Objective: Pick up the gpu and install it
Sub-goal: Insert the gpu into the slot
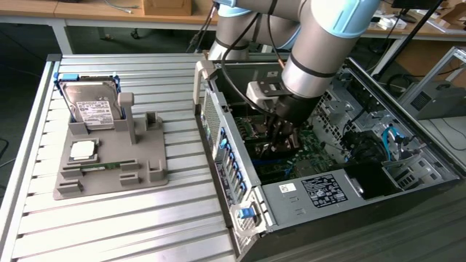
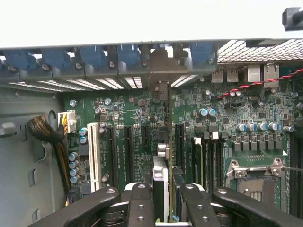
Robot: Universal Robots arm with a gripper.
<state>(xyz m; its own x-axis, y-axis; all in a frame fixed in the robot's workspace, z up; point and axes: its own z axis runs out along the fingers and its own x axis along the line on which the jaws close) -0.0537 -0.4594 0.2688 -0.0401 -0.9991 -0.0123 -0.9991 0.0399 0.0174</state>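
The gripper [image 2: 163, 191] is clamped on the gpu [image 2: 161, 156], held edge-down inside the computer case [image 1: 240, 180] seemingly over a motherboard [image 2: 142, 123] slot, so it should stay square and press straight down.

Arm [image 1: 320, 43]: thick silver-grey cylindrical links, pale blue caps and rings at the joints, a thin black band round the lowest link, and a black cable running down alongside it past a small light-grey box mounted near the wrist. Below the wrist the body turns matte black and narrows to the hand [image 1: 280, 136]. Wrist view: hand [image 2: 166, 198] is built of black linkage bars in two pairs, each bar carrying round silver pivot screws at its ends, the surfaces smooth, slightly glossy and without visible markings.
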